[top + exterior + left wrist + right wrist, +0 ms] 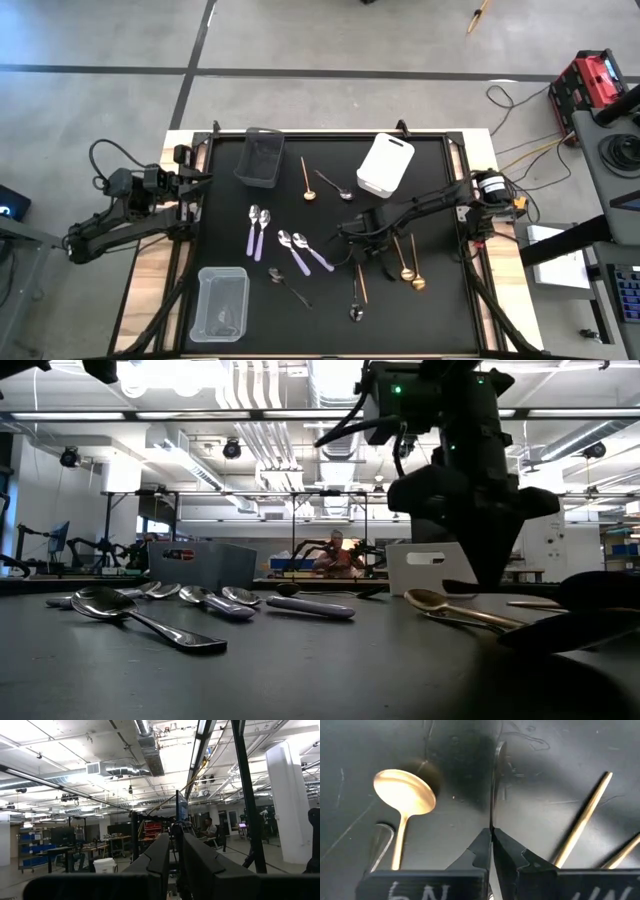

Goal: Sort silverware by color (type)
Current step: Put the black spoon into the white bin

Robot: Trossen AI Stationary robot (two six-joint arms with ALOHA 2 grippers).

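The silverware lies scattered on the black mat (330,320): lilac-handled spoons (256,230) (305,250), gold spoons (306,180) (405,262) and dark spoons (335,185) (288,285). My right gripper (352,235) points down over the middle of the mat and is shut on a dark spoon (493,790). A gold spoon (405,792) lies on the mat beside it. My left gripper (197,180) waits raised at the table's left edge, its fingers (155,862) close together and holding nothing. My right gripper pinches the dark spoon's slim handle (492,822) between its two fingertips, from above, pointing down. The handle shows on edge and runs out past the fingertips. I cannot tell whether the spoon is clear of the mat.
A dark bin (258,157) stands at the far left of the mat, a white bin (385,165) at the far right, a clear bin (222,303) at the near left. Another spoon (357,300) lies near the front edge. Cables run along the table's right side.
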